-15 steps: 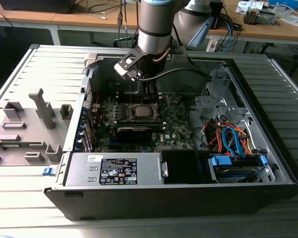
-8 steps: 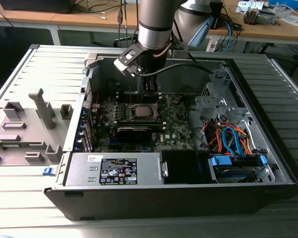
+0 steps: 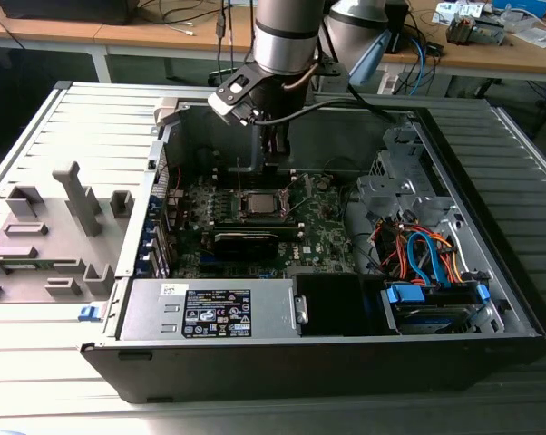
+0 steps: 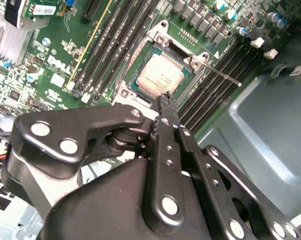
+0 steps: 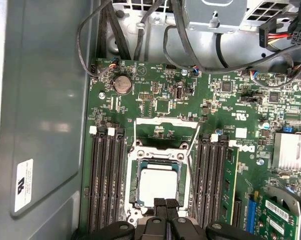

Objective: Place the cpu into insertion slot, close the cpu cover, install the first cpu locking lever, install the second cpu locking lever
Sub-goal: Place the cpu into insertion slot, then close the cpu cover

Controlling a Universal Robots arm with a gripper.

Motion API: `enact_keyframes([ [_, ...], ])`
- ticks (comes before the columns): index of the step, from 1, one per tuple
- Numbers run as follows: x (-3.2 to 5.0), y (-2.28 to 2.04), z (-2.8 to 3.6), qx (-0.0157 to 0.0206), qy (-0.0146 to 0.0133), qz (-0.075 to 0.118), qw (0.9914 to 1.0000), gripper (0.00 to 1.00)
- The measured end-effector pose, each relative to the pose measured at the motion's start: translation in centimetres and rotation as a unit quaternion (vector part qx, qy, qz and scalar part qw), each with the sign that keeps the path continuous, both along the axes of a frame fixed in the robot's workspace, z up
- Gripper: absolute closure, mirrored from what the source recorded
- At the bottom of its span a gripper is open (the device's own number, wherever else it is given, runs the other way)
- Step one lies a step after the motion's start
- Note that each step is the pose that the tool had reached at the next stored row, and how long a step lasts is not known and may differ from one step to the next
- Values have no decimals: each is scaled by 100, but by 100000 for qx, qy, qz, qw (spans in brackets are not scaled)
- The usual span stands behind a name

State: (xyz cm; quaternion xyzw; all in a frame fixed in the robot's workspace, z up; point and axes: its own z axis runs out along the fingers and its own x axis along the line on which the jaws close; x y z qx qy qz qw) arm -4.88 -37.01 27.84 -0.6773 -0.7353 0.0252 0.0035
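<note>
Exterior view: at the exterior view's left, grey plastic fixture blocks stand on the slatted grey counter. Next to them lies the open computer case, with the power supply box along its near wall. Behind that box is the green motherboard, and the cpu sits on it. The gripper hangs above the board, just beyond the cpu. Towards the exterior view's right, blue and orange cables crowd the drive bay.

In both wrist views the gripper has its fingers pressed together with nothing between them, their tips poised near one edge of the cpu. I cannot tell whether they touch it. The cpu lies flat inside the insertion slot, silver top up. The cpu cover is swung open at the slot's edge nearest the drive bay, with green board showing through its cut-out. A thin locking lever stands free beside the slot. In the second wrist view a lever rod juts out over the black memory slots.
</note>
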Motion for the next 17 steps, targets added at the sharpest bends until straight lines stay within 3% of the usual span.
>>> enact_keyframes([
  [10,1,-10,10,-24,12,15,100000,89],
  [14,11,-76,9,-16,8,0,100000,89],
  [17,124,-116,8,-15,83,2,100000,89],
])
